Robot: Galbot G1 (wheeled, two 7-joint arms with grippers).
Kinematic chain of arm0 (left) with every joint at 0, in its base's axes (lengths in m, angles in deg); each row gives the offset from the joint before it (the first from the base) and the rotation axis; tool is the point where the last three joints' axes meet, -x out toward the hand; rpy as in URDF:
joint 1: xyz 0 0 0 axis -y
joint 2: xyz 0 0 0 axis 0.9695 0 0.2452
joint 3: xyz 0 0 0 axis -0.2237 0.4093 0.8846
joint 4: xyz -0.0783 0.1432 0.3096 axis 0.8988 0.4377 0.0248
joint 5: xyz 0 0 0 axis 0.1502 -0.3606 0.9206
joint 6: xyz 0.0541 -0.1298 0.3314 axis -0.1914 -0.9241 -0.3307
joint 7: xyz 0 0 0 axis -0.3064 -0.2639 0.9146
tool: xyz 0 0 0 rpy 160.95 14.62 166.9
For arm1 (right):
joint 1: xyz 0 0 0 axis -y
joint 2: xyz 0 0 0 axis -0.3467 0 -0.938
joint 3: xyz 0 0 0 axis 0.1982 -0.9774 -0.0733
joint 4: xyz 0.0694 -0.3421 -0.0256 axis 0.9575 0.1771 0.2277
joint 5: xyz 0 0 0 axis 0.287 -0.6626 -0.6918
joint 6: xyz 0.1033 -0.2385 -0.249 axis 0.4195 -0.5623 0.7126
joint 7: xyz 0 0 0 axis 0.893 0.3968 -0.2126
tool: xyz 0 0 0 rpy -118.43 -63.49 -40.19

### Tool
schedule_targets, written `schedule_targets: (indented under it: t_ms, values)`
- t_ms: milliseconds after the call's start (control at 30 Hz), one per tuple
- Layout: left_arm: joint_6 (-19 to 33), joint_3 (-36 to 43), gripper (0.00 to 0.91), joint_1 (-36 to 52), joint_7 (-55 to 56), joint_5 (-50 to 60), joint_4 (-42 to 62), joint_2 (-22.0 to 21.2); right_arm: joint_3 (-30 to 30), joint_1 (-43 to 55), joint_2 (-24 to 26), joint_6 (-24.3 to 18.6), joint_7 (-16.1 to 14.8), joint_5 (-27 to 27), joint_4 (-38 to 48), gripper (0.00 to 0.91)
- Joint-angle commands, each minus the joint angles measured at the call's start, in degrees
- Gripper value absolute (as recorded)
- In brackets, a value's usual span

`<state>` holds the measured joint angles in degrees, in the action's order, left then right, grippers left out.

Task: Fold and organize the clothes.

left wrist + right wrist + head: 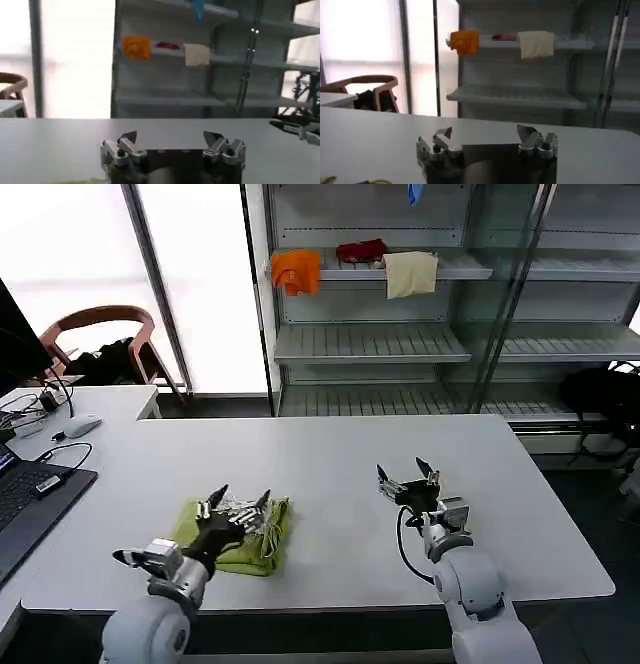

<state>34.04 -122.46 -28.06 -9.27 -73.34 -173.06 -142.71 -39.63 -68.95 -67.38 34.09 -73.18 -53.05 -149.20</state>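
The lime yellow-green T-shirt (243, 536) is lying folded into a small, thick bundle on the white desk (330, 474), towards the near edge on the robot's left side; its folded edge is facing the middle of the desk; the left pincer (238, 502) is hovering over the bundle with its fingers standing apart and nothing between them, though whether the fingertips are touching the cloth is not clear from the head view; in the left wrist view the same pincer (170, 138) is showing both fingers spread wide over bare desk, with a sliver of the green cloth (75, 181) showing at the picture's edge. The right pincer (407, 474) is sitting well apart from the shirt, above the bare desk on the robot's right, its fingers also spread and gripping nothing; the right wrist view is showing it (486, 134) open in the same way, pointing towards the shelving. Behind the desk a metal shelf unit (380, 344) is carrying an orange cloth (296, 270), a red cloth (361, 251) and a cream cloth (411, 273) on its upper shelf; a laptop (25, 494) and a mouse (82, 425) are resting on a second desk at the far left.
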Motion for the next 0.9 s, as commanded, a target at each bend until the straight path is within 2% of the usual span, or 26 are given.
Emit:
schedule_targets:
  t_ms: [33, 333, 800, 833, 867, 900]
  values:
    - [-0.7, -19.6, 0.907, -1.7, -4.6, -7.0, 7.0, 5.4, 0.0, 0.0, 0.0, 0.0, 0.1, 0.0, 0.2, 0.907]
    - [-0.8, -13.9, 0.907, -2.8, -4.4, -2.5, 11.7, 2.0, 0.2, -0.7, 0.0, 0.2, 0.2, -0.5, -0.6, 0.907]
    - [0.7, -11.9, 0.907, -2.8, -4.9, -2.6, 15.5, 1.2, 0.1, -0.8, -0.2, 0.1, 0.3, -1.3, 0.0, 0.907]
    - [0.7, -11.7, 0.887, -2.8, -4.9, -2.8, 15.7, 1.1, 0.0, -0.7, -0.3, 0.1, 0.3, -1.4, 0.1, 0.907]
    - [0.7, -11.7, 0.826, -2.8, -4.9, -2.9, 15.8, 0.9, 0.0, -0.7, -0.4, 0.1, 0.3, -1.5, 0.2, 0.907]
    - [0.7, -11.5, 0.645, -2.7, -4.9, -3.3, 15.8, 0.9, -0.1, -0.6, -0.4, 0.1, 0.4, -1.5, 0.2, 0.907]
